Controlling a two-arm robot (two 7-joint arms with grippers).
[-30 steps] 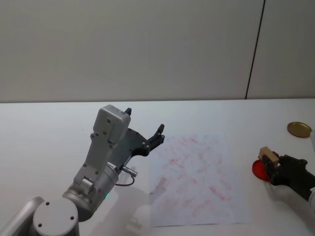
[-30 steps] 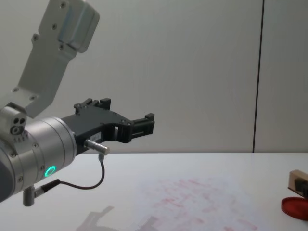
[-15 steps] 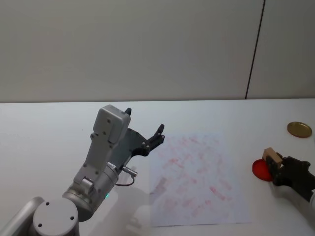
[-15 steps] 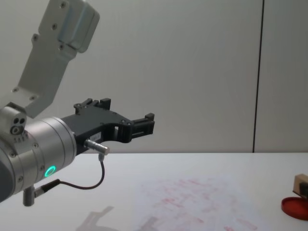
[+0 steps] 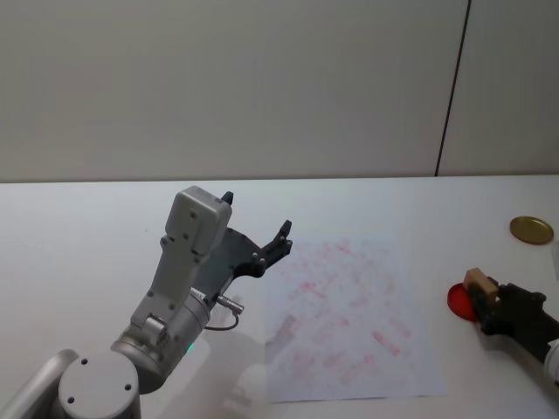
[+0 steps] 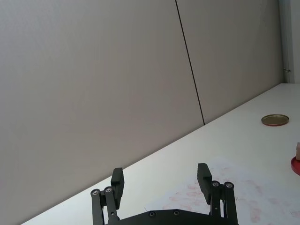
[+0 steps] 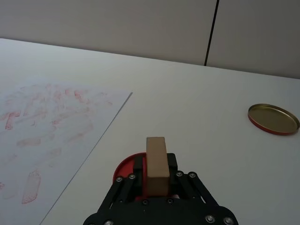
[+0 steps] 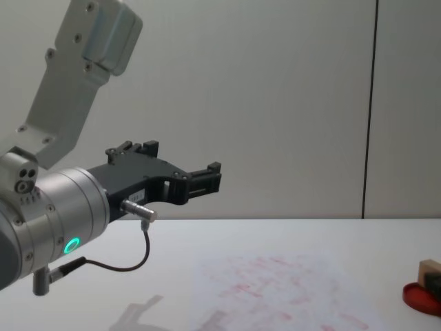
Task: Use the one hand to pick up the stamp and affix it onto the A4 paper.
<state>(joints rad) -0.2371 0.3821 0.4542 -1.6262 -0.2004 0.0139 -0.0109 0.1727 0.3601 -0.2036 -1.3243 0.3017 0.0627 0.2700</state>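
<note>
White bench (image 5: pixel 79 227), plain grey wall panels behind w/ one dark vertical seam (image 5: pixel 452 87). A4 paper (image 5: pixel 349 319) lies flat mid-bench, covered in faint red marks. Gold round lid (image 5: pixel 531 230) far right, well apart from the rest. Red disc (image 5: pixel 460 301) just right of the paper's edge, not touching it.

Right hand (image 7: pixel 154 180) low at bench's right side, over the red disc. Fingers (image 7: pixel 172 165) closed on the stamp (image 7: pixel 156 161), one each side; block stands upright betw. them, top poking above the fingers. Stamp's base at/over the disc; contact can't be told.

Left gripper (image 6: pixel 161 185) raised off bench, left of paper, pointing toward wall. Fingers (image 6: pixel 204 177) wide apart, holding nothing. Green ring light (image 8: pixel 71 245) lit on its wrist.
</note>
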